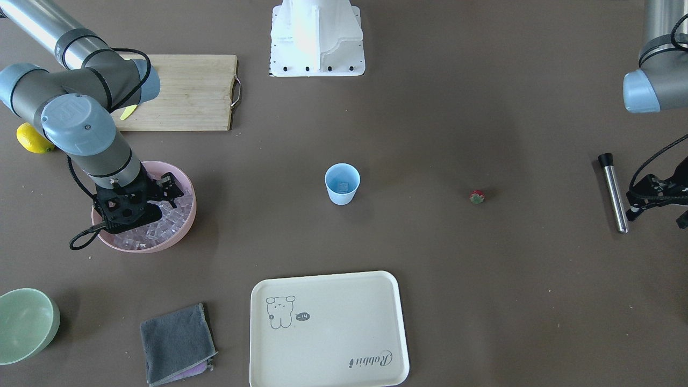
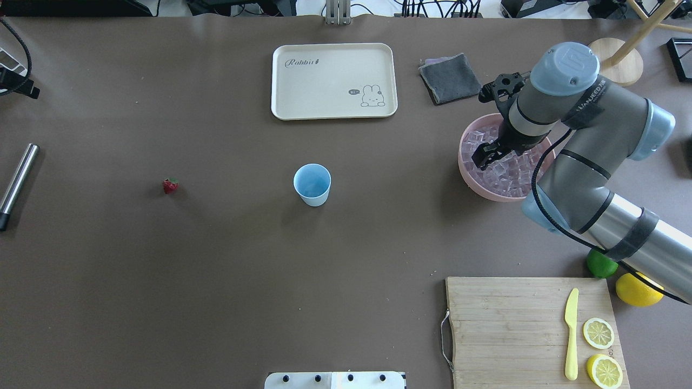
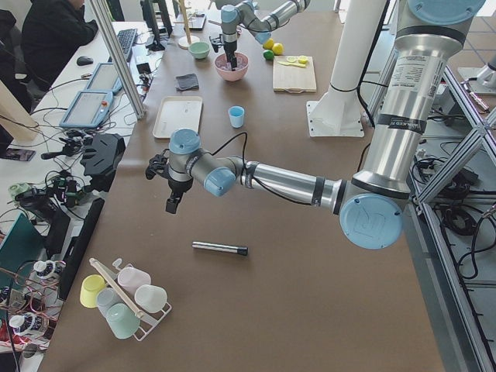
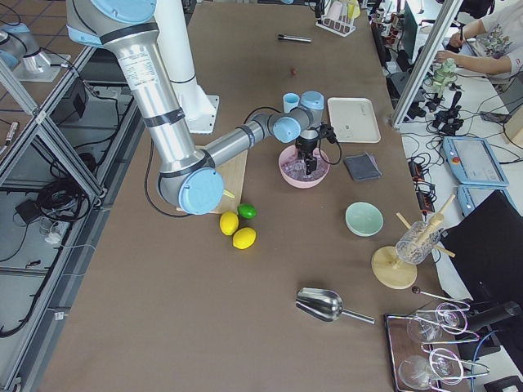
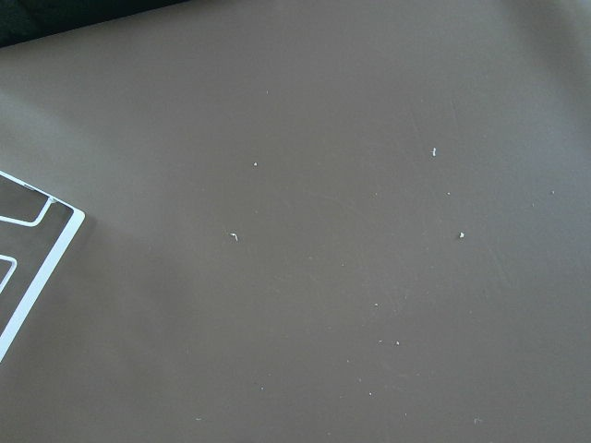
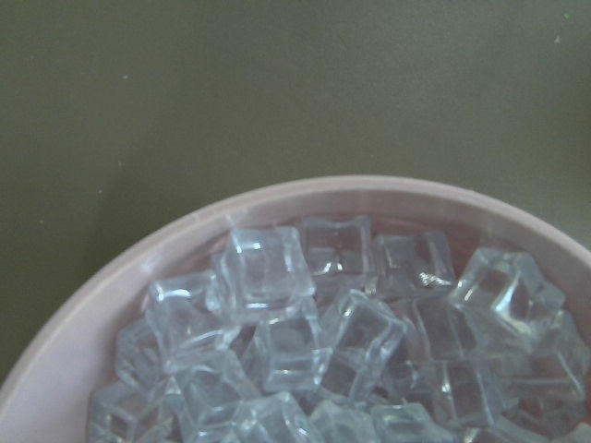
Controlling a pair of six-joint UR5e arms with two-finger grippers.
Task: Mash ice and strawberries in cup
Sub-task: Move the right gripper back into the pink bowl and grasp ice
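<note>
Ice is being loaded into the cup (image 2: 312,186), and the mashing is not yet starting.

The cup is standing upright mid-table, holding what looks like one cube of ice (image 1: 344,187). The strawberry (image 2: 170,186) is lying on the bare table well to its left, so fruit, probably more ice, and all the crushing are waiting to be done. Well to the cup's right, the right gripper (image 1: 173,191) is hanging low over the heaped cubes in the pink bowl (image 2: 466,162), its jaws looking parted. Whether they are touching a cube cannot be told. The left gripper (image 3: 172,203) is hovering at the far left beside the steel rod (image 2: 18,183), apparently holding nothing, and its opening is not showing clearly.
</note>
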